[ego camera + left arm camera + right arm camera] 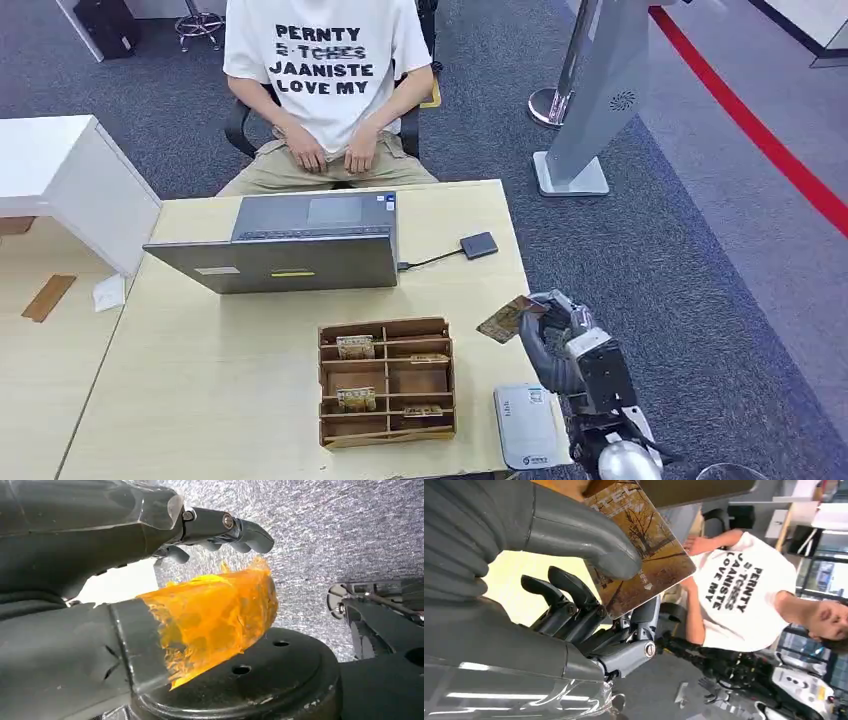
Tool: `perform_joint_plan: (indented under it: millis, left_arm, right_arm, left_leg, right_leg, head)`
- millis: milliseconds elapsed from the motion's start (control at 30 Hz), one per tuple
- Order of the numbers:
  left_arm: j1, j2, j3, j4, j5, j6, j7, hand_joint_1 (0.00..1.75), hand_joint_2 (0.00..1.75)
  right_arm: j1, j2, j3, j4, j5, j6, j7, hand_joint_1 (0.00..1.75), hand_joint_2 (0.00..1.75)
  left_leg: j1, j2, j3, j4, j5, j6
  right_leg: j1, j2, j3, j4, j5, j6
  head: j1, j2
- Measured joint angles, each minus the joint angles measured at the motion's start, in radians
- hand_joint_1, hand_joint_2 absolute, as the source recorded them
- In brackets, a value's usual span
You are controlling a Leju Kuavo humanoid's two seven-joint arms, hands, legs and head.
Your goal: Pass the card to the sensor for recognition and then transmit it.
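Right, your right hand has the card pinched, thumb on the printed face and dark fingers behind it, so most of the card sticks out past the fingertips. That looks deliberate: a free face to show a reader. The card hangs above the table at its right edge, clear of the surface, between the small black sensor cabled to the laptop and the white device at the near right corner. The sorter it likely came from sits just left, more cards in its slots. A seated person waits behind the far edge, probably for the handover. Your left hand hangs over the floor, fingers loosely apart, holding nothing.
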State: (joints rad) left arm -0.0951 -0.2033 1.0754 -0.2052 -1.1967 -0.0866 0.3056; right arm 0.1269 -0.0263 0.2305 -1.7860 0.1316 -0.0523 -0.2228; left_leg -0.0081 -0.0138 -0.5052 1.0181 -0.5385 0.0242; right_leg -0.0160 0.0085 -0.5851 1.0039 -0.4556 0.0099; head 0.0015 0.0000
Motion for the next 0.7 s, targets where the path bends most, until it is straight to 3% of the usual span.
perform_joint_plan:
  millis: [500, 700]
  left_arm:
    - [0.0, 0.004, 0.023, 0.0, 0.01, 0.0, 0.0, 0.0, 0.0]
    - [0.0, 0.005, 0.024, 0.0, 0.01, 0.0, 0.0, 0.0, 0.0]
  right_arm:
    - [0.059, -0.136, -0.044, -0.007, 0.134, 0.122, 0.064, 1.75, 1.75]
    - [0.061, -0.174, -0.039, 0.011, 0.143, 0.135, 0.069, 1.75, 1.75]
  left_leg:
    - [0.0, 0.0, 0.0, 0.0, 0.0, 0.0]
    - [0.0, 0.0, 0.0, 0.0, 0.0, 0.0]
  right_leg:
    - [0.0, 0.0, 0.0, 0.0, 0.0, 0.0]
    - [0.0, 0.0, 0.0, 0.0, 0.0, 0.0]
  head:
    - [0.0, 0.0]
    - [0.0, 0.0]
